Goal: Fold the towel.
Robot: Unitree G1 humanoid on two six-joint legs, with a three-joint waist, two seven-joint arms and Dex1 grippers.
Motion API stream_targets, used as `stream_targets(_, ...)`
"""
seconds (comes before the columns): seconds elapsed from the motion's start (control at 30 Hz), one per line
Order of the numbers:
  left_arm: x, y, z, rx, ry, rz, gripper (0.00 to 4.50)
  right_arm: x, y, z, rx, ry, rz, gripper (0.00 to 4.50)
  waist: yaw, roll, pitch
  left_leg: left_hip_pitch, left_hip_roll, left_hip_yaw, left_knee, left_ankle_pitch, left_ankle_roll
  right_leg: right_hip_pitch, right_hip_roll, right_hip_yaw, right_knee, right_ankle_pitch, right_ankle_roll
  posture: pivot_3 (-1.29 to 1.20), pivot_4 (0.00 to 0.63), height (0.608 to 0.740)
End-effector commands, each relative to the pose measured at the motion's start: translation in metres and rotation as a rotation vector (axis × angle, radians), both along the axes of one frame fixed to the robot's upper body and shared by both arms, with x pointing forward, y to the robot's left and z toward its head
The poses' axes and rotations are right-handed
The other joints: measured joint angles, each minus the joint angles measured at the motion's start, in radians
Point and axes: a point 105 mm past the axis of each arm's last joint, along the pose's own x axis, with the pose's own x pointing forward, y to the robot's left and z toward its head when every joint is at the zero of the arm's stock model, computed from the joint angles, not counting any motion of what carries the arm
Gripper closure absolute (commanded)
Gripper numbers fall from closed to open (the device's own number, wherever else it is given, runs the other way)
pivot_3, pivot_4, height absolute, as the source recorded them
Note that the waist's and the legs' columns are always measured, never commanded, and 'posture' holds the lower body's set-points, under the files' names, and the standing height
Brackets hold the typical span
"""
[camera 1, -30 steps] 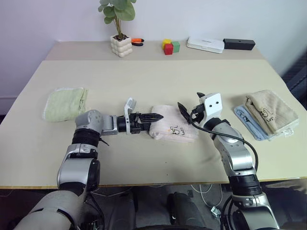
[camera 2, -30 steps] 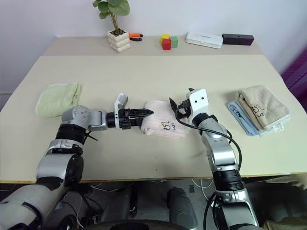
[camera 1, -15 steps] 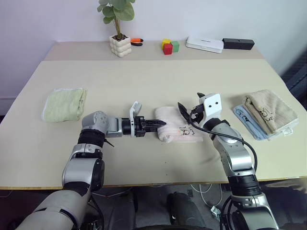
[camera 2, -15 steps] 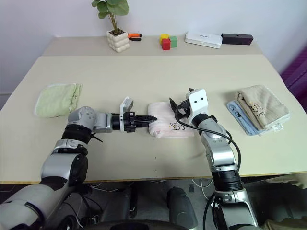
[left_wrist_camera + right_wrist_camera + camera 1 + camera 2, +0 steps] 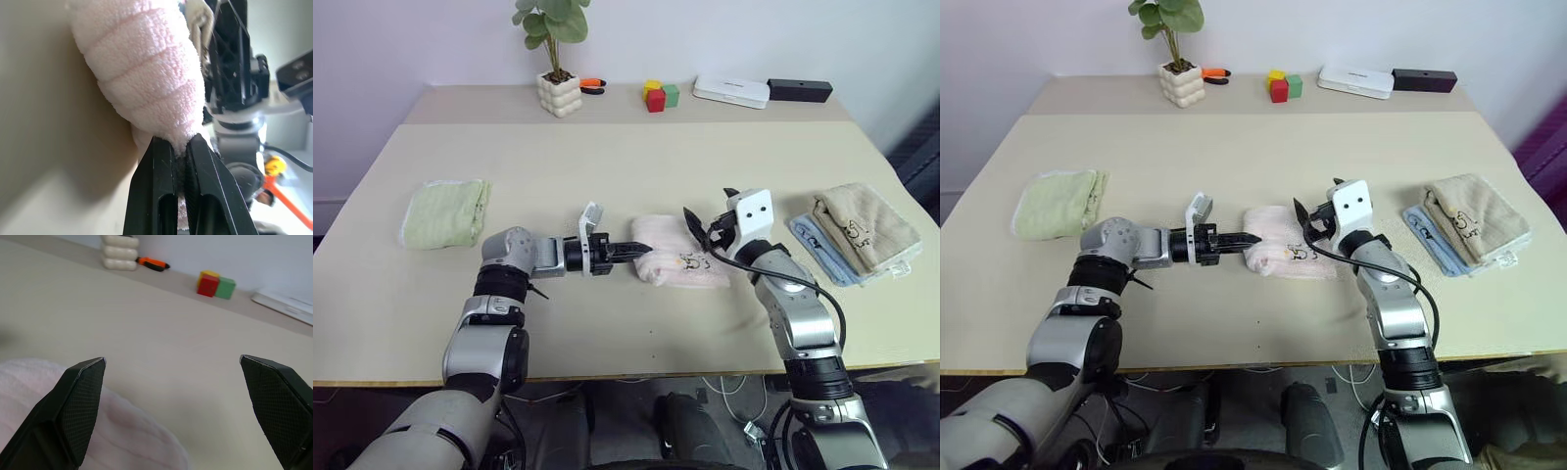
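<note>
My left claw (image 5: 182, 147) is clenched on the pink towel's (image 5: 677, 262) end. My right claw (image 5: 173, 396) gapes wide just above it.

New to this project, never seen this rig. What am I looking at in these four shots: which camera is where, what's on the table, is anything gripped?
It is a humanoid robot with two arms, each ending in a two-finger black gripper. The two wide shots come from a stereo camera on its head, looking down over the arms. The two close-ups come from cameras on the wrists, looking along each gripper's fingers.

On the table lies the task's pink towel, folded into a bundle. The left gripper is shut on the towel's near end, as the left wrist view shows with fabric pinched between its fingers. The right gripper stands open at the towel's other end, holding nothing.

Also there: a green folded towel, a beige towel on a blue cloth, a potted plant, coloured blocks, a white box and a black bar.
</note>
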Motion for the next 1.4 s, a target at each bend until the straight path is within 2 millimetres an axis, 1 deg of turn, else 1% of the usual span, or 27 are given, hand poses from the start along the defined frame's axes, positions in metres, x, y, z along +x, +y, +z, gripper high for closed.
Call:
stream_targets(0.03, 0.014, 0.020, 0.018, 0.002, -0.109, 0.094, 4.38, 0.001, -0.011, 0.021, 0.029, -0.074, -0.035, 0.00, -0.003, 0.000, 0.000, 0.000, 0.000, 0.000, 0.000, 0.000, 0.000, -0.001, 0.000, 0.000, 0.000, 0.000, 0.000, 0.00, 0.150, 0.740)
stream_targets(0.07, 0.016, 0.023, 0.020, 0.005, -0.125, 0.108, 4.38, 0.001, -0.013, 0.021, 0.038, -0.074, -0.038, 0.00, -0.003, 0.000, 0.000, 0.000, 0.000, 0.000, -0.001, 0.000, 0.000, -0.001, 0.000, 0.000, 0.000, 0.000, 0.000, 0.00, 0.150, 0.740)
stream_targets(0.13, 0.020, 0.032, 0.026, 0.027, -0.182, 0.141, 4.38, -0.004, -0.010, 0.024, 0.075, -0.069, 0.011, 0.00, -0.003, 0.000, 0.000, 0.000, 0.000, 0.000, -0.001, 0.000, 0.000, -0.001, 0.000, 0.000, 0.000, 0.000, 0.000, 0.00, 0.150, 0.740)
stream_targets(0.2, 0.024, 0.046, 0.032, 0.035, -0.212, 0.200, 4.38, -0.016, -0.007, 0.029, 0.129, -0.065, 0.110, 0.00, -0.002, 0.000, 0.000, -0.001, 0.000, 0.000, -0.001, 0.000, 0.000, -0.001, 0.000, 0.000, 0.000, 0.000, 0.000, 0.00, 0.150, 0.740)
stream_targets(0.23, 0.024, 0.052, 0.031, 0.055, -0.231, 0.218, 4.38, -0.022, -0.007, 0.034, 0.153, -0.064, 0.157, 0.00, -0.001, 0.000, 0.000, -0.001, 0.000, 0.000, -0.001, 0.000, 0.000, -0.001, 0.000, 0.000, 0.000, 0.000, 0.000, 0.00, 0.150, 0.740)
stream_targets(0.3, 0.026, 0.061, 0.032, 0.073, -0.261, 0.256, 4.38, -0.028, -0.013, 0.041, 0.163, -0.065, 0.200, 0.00, -0.001, 0.000, 0.000, -0.001, 0.000, 0.000, -0.001, 0.000, 0.000, -0.001, 0.000, 0.000, 0.000, 0.000, 0.000, 0.00, 0.150, 0.740)
stream_targets(0.37, 0.031, 0.075, 0.032, 0.096, -0.293, 0.331, 4.38, -0.032, -0.016, 0.044, 0.153, -0.044, 0.246, 0.00, 0.003, 0.000, 0.000, -0.001, 0.000, 0.000, -0.001, 0.000, 0.000, -0.001, 0.000, 0.000, 0.000, 0.000, 0.000, 0.00, 0.150, 0.740)
stream_targets(0.47, 0.039, 0.088, 0.041, 0.083, -0.355, 0.439, 4.38, -0.034, -0.009, 0.042, 0.134, -0.021, 0.291, 0.00, 0.003, 0.000, 0.000, 0.000, 0.000, 0.000, 0.000, 0.000, 0.000, 0.000, 0.000, 0.000, 0.000, 0.000, 0.000, 0.00, 0.150, 0.740)
stream_targets(0.53, 0.044, 0.097, 0.051, 0.091, -0.439, 0.511, 4.38, -0.039, 0.004, 0.041, 0.149, -0.006, 0.346, 0.00, 0.003, 0.000, 0.000, 0.000, 0.000, 0.000, 0.000, 0.000, 0.000, 0.000, 0.000, 0.000, 0.000, 0.000, 0.000, 0.00, 0.150, 0.740)
stream_targets(0.6, 0.047, 0.107, 0.063, 0.082, -0.497, 0.580, 4.38, -0.051, 0.017, 0.036, 0.155, 0.035, 0.437, 0.00, 0.003, 0.000, 0.000, -0.001, 0.000, 0.000, 0.000, 0.000, 0.000, -0.001, 0.000, 0.000, 0.000, 0.000, 0.000, 0.00, 0.150, 0.740)
stream_targets(0.63, 0.048, 0.111, 0.069, 0.070, -0.511, 0.602, 4.38, -0.056, 0.021, 0.033, 0.153, 0.055, 0.470, 0.00, 0.003, 0.000, 0.000, -0.001, 0.000, 0.000, -0.001, 0.000, 0.000, -0.001, 0.000, 0.000, 0.000, 0.000, 0.000, 0.00, 0.150, 0.740)
stream_targets(0.67, 0.048, 0.115, 0.078, 0.076, -0.559, 0.627, 4.38, -0.061, 0.022, 0.029, 0.143, 0.082, 0.504, 0.00, 0.003, 0.000, 0.000, -0.001, 0.000, 0.000, -0.001, 0.000, 0.000, -0.001, 0.000, 0.000, -0.001, 0.000, 0.000, 0.00, 0.150, 0.740)
stream_targets(0.73, 0.048, 0.119, 0.089, 0.083, -0.621, 0.653, 4.38, -0.067, 0.022, 0.025, 0.132, 0.110, 0.534, 0.00, 0.006, -0.001, 0.001, -0.001, 0.000, 0.001, -0.001, 0.000, 0.000, -0.001, 0.000, 0.000, -0.001, 0.000, 0.000, 0.00, 0.150, 0.740)
stream_targets(0.8, 0.046, 0.123, 0.107, 0.051, -0.670, 0.680, 4.38, -0.071, 0.024, 0.024, 0.127, 0.128, 0.574, 0.00, 0.005, -0.001, 0.001, -0.001, 0.000, 0.001, 0.000, 0.000, 0.000, 0.000, 0.000, 0.000, -0.001, 0.000, 0.000, 0.00, 0.150, 0.740)
stream_targets(0.87, 0.043, 0.128, 0.121, 0.023, -0.699, 0.699, 4.38, -0.074, 0.027, 0.025, 0.123, 0.137, 0.606, 0.00, 0.005, -0.001, 0.001, -0.001, 0.000, 0.001, 0.001, 0.000, 0.000, 0.000, 0.000, 0.000, -0.001, 0.000, 0.000, 0.00, 0.150, 0.740)
stream_targets(1.03, 0.039, 0.143, 0.140, 0.025, -0.761, 0.741, 4.38, -0.079, 0.026, 0.028, 0.129, 0.153, 0.654, 0.00, 0.004, -0.001, 0.001, -0.001, 0.000, 0.000, 0.000, 0.000, 0.000, 0.000, 0.000, 0.000, -0.001, 0.000, 0.000, 0.00, 0.150, 0.740)
stream_targets(1.2, 0.038, 0.185, 0.160, 0.069, -0.815, 0.839, 4.38, -0.076, 0.022, 0.027, 0.119, 0.171, 0.659, 0.00, 0.001, -0.001, 0.001, -0.001, 0.000, 0.000, 0.000, 0.000, 0.000, -0.001, 0.000, 0.000, 0.000, 0.000, 0.000, 0.00, 0.150, 0.740)
stream_targets(1.3, 0.039, 0.201, 0.167, 0.100, -0.847, 0.877, 4.38, -0.075, 0.022, 0.027, 0.117, 0.171, 0.660, 0.00, 0.003, -0.001, 0.001, -0.001, 0.001, 0.000, 0.000, 0.000, 0.000, -0.001, 0.001, 0.000, -0.001, 0.000, 0.000, 0.00, 0.150, 0.740)
stream_targets(1.4, 0.033, 0.234, 0.181, 0.123, -0.879, 0.958, 4.38, -0.075, 0.024, 0.027, 0.119, 0.174, 0.665, 0.00, 0.003, -0.001, 0.001, -0.001, 0.001, 0.001, 0.000, 0.000, 0.000, -0.001, 0.000, 0.000, -0.001, 0.000, 0.000, 0.00, 0.150, 0.740)
